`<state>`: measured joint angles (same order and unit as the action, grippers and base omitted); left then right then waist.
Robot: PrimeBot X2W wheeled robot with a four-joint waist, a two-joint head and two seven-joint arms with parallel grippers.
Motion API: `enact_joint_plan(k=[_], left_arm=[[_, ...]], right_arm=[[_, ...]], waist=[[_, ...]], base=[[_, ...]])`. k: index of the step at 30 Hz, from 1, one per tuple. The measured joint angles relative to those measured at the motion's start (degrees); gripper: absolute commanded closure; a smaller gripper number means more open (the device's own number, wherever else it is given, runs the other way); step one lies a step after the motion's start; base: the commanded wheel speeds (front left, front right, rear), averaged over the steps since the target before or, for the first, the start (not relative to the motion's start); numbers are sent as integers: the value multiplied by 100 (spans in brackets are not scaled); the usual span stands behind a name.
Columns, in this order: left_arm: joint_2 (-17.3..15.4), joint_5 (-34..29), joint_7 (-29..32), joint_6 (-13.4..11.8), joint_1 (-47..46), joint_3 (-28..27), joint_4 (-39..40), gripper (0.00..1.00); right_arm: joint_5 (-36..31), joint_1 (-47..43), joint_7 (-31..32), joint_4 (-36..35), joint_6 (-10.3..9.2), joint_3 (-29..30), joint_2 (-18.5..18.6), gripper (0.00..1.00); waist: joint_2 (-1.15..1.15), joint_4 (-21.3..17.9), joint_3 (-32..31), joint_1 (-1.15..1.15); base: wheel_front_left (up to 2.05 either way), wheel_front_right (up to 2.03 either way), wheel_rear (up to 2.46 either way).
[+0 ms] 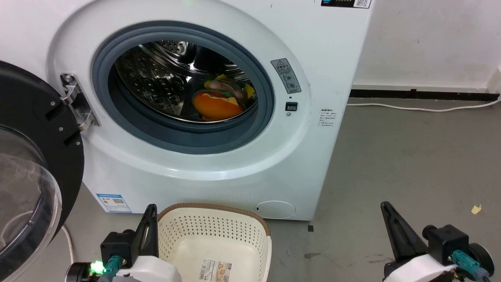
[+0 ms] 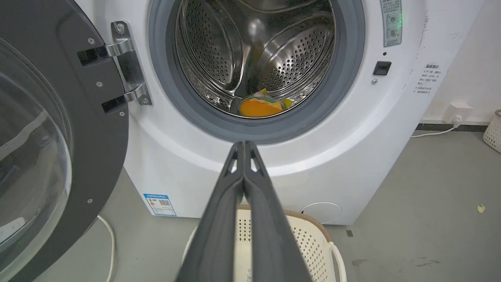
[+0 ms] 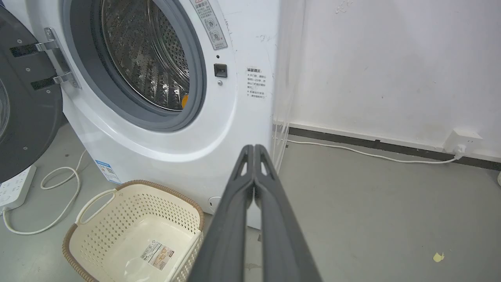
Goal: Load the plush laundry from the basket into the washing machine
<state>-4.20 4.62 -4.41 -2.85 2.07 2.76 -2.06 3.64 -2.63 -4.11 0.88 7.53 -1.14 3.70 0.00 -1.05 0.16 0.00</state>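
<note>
I see the plush laundry (image 1: 219, 103) lying low in the steel drum (image 1: 156, 78) of the washing machine (image 1: 313, 164), whose door (image 1: 43, 129) stands open on the left. The basket (image 1: 213, 229) sits on the floor just in front. My left pincer (image 2: 243, 148) and right pincer (image 3: 254, 150) each have their fingers pressed together.

White washing machine (image 1: 219, 168), grey door ring (image 1: 102, 78), shiny perforated steel drum (image 1: 156, 86). Orange, yellow, green plush laundry (image 1: 217, 105). Cream perforated basket (image 1: 211, 231), brown woven rim (image 1: 213, 206). Black-rimmed door (image 1: 23, 98). Grey floor (image 1: 411, 156).
</note>
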Motion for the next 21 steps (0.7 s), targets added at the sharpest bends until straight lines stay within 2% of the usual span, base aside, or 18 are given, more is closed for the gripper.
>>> enact_joint_plan(k=[21], left_arm=[[89,-250,250,154,-91,-156,103,100]], right_arm=[[-193,114,211,-35,0,63,-26,100]], waist=[[0,63,-10,0]], base=[[0,0,0]])
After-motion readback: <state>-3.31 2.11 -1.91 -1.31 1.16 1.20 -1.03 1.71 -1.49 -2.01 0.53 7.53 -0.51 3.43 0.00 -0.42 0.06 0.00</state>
